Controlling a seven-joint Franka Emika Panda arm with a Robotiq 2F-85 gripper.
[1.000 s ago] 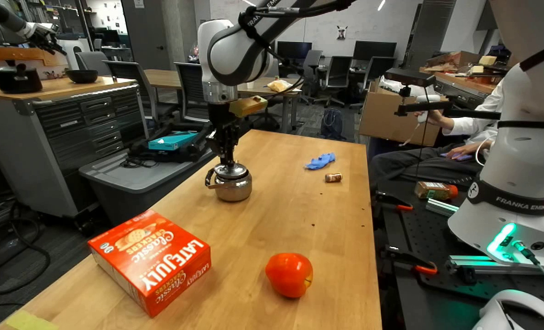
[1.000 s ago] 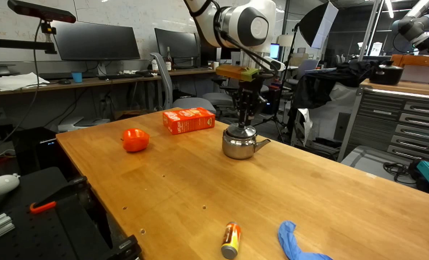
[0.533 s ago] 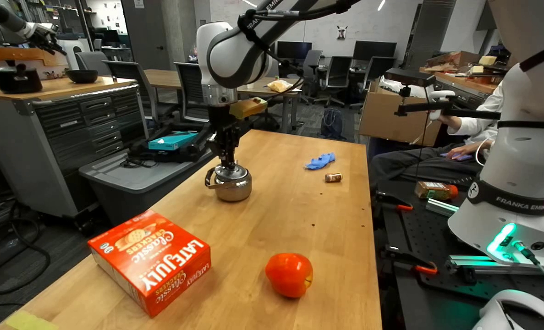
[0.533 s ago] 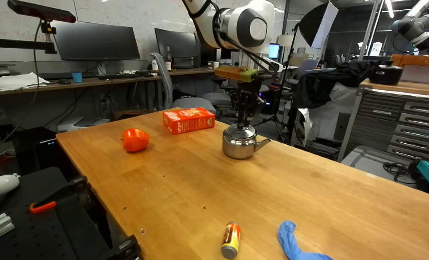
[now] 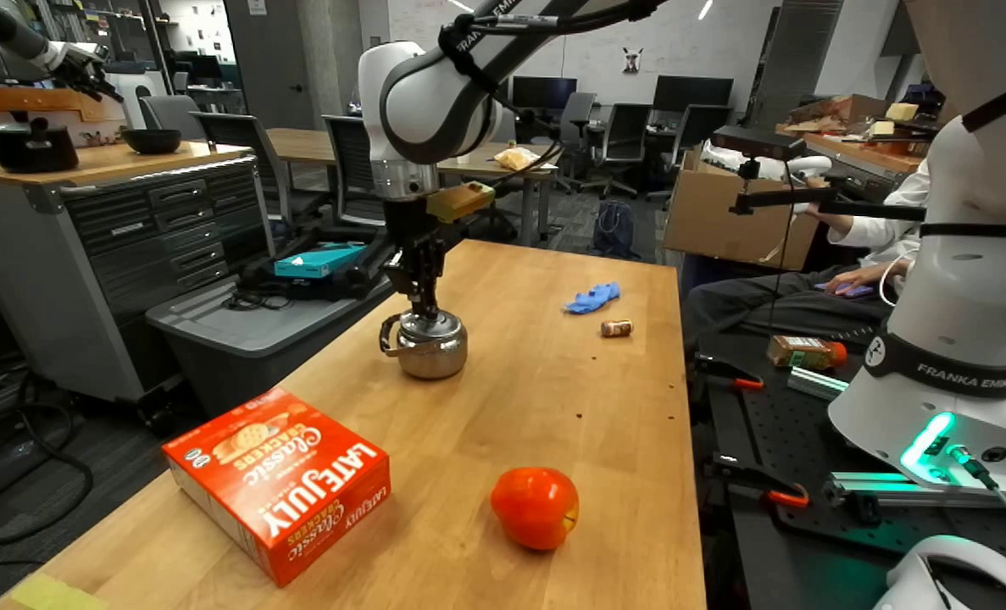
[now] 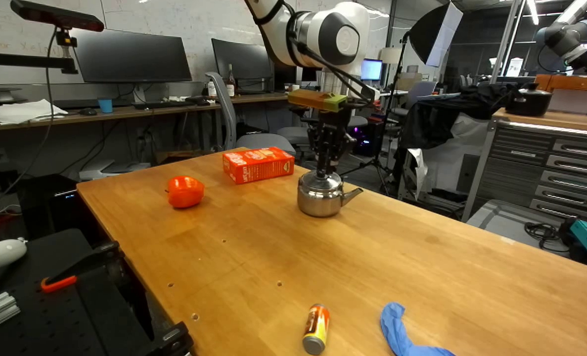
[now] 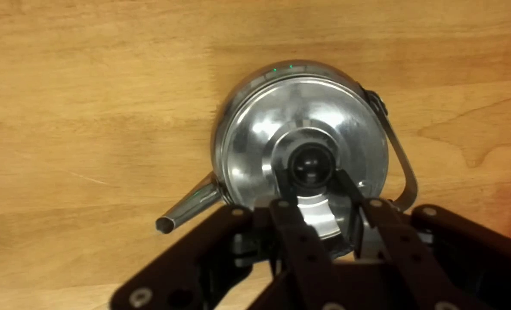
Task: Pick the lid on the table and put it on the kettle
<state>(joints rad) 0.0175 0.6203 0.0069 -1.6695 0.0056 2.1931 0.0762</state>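
Red cracker box (image 5: 278,474): laid flat on the wooden tabletop (image 5: 621,462), foremost in an exterior view.
Orange-red round object (image 5: 535,508): placed apart, to the right of the box.
Kettle (image 5: 433,357): stood upright farther back, spout (image 7: 191,206) and handle (image 7: 411,186) shown in the wrist view.
Lid (image 7: 251,146): set over the kettle's mouth; full seating cannot be told.
Hand (image 7: 311,175): clamped on the lid's dark knob (image 7: 311,161) from both sides, pointed downward.
Small can (image 5: 616,328): laid sideways, well apart from the kettle.
Blue glove (image 5: 593,298): crumpled just beyond the can.
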